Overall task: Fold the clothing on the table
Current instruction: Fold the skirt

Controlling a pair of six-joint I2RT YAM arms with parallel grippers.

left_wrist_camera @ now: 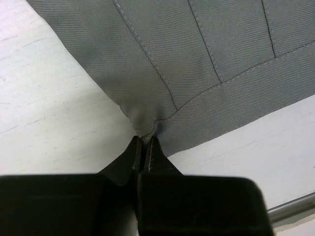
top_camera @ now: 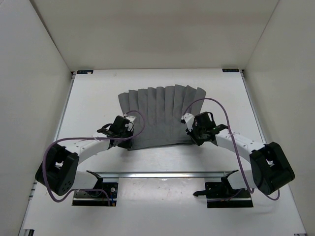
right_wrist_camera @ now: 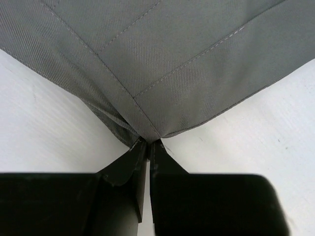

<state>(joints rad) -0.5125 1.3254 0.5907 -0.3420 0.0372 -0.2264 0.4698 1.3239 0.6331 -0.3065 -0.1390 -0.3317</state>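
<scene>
Top view, garment: the grey pleated skirt (top_camera: 160, 115) lies flat and fanned out mid-counter (top_camera: 98, 98), with its narrower edge towards my arm bases.
Top view, hands: my left hand (top_camera: 129, 142) is at the near left corner of that edge and my right hand (top_camera: 190, 139) at the near right corner. The two sit about level with each other.
Top view, step: I take this as the start of the first fold, carrying the near edge over to the far edge. I'd raise both corners together and at the same height, so the pleats stay parallel and don't skew.
Left wrist, grip: the left hand (left_wrist_camera: 144, 147) is pinched closed on the very tip of the skirt (left_wrist_camera: 197, 64) corner. The cloth puckers right at the tips.
Left wrist, care: the bite looks shallow, so I'd lift slowly and avoid pulling outward, or the corner could slip free. The counter's rail (left_wrist_camera: 290, 209) is close behind the hand, so I'd go up before going forward.
Right wrist, grip: the right hand (right_wrist_camera: 147, 147) is clamped on the other corner of the skirt (right_wrist_camera: 162, 54), also at the extreme tip. There seems to be a bunched layer underneath on the left.
Right wrist, care: I can't tell whether both layers are caught, so I'd watch for a lower layer dropping as the corner leaves the counter (right_wrist_camera: 256, 132).
</scene>
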